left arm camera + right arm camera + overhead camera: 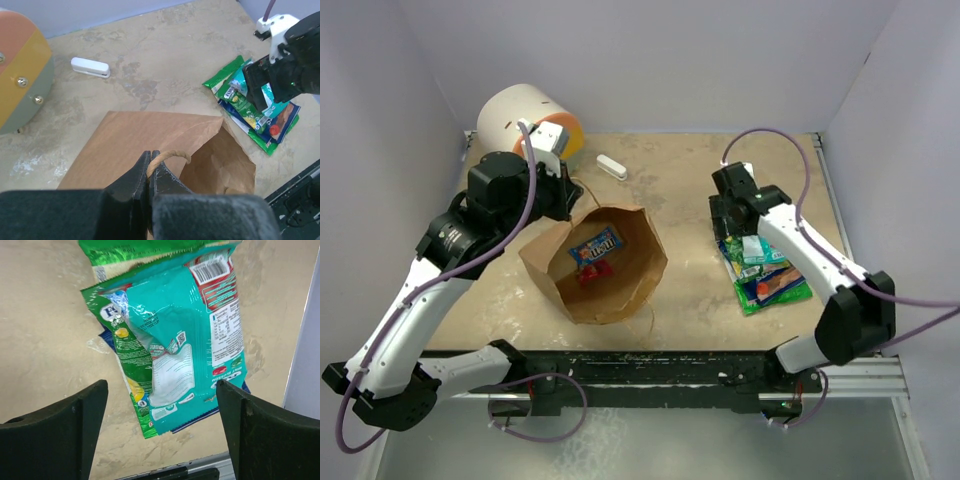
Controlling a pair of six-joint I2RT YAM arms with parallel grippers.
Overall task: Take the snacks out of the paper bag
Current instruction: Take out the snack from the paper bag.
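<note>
The brown paper bag (605, 262) stands open in the middle of the table, also the paper bag (150, 145) in the left wrist view. Inside it lie a blue packet (596, 245) and a red packet (593, 272). My left gripper (149, 161) is shut on the bag's twisted handle (172, 156). A pile of snacks (765, 270) lies at the right: a teal packet (192, 335) on top of a green chip bag (127, 352) and a blue one. My right gripper (162, 395) hangs open just above that pile, holding nothing.
A white-and-orange cylinder (525, 122) lies at the back left. A small white bar (611, 166) rests on the table behind the bag. The table's right edge and a metal rail (850, 375) run close to the snack pile.
</note>
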